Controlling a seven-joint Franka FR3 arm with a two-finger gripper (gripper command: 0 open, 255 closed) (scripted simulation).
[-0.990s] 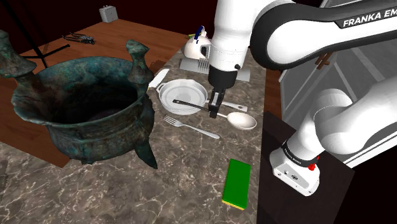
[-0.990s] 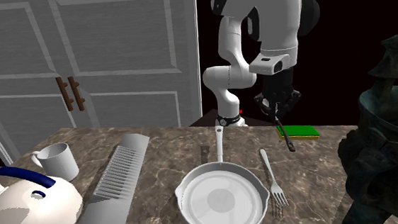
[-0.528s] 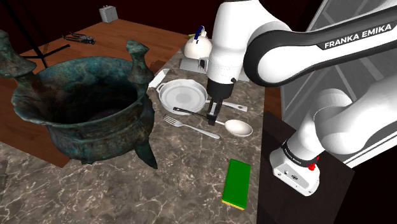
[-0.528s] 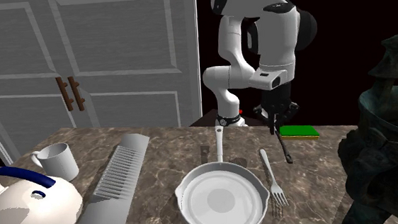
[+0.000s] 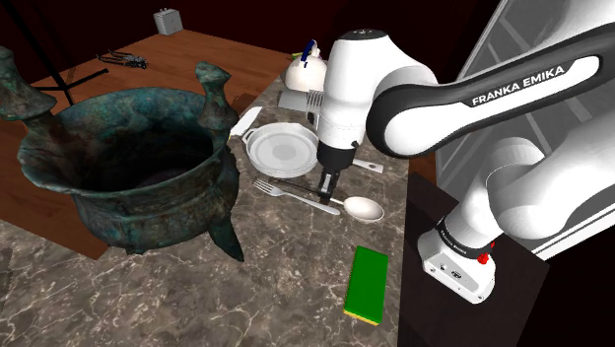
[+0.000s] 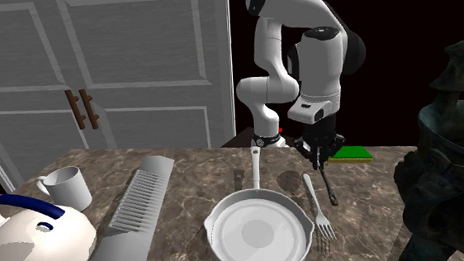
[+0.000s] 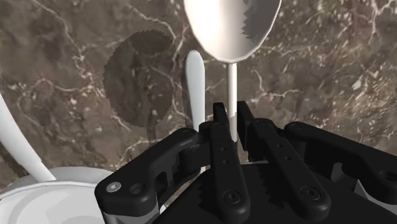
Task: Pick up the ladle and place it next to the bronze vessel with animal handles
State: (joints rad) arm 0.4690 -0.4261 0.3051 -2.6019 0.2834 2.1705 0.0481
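Shoulder view: the all-black two-finger hand (image 5: pixel 326 189) points down over the dark brown marble-patterned worktop (image 5: pixel 197 296). It is placed between the round white pan (image 5: pixel 284 150) on the far side and the flat green block (image 5: pixel 369 283) on the near side.

The fingers are pressed in on the thin stem of the ladle (image 5: pixel 363 208), pinching it just behind the bowl. The bowl is white and lies to the right of the hand; the dark handle runs to the left, over the silver fork (image 5: pixel 296 197). Whether the bowl touches the surface cannot be told.

The dark green-bronze vessel with animal-shaped handles (image 5: pixel 128 168) stands at the left. The fork lies between it and the ladle, which is apart from the vessel.

Wrist view: the white stem sits clamped between both fingertips, with the bowl ahead of them and the fork's handle just beside the stem.

Second exterior view: a white kettle with a blue handle (image 6: pixel 30 233), a white mug (image 6: pixel 64 188) and a ribbed grey rack (image 6: pixel 140 201) stand left of the pan.
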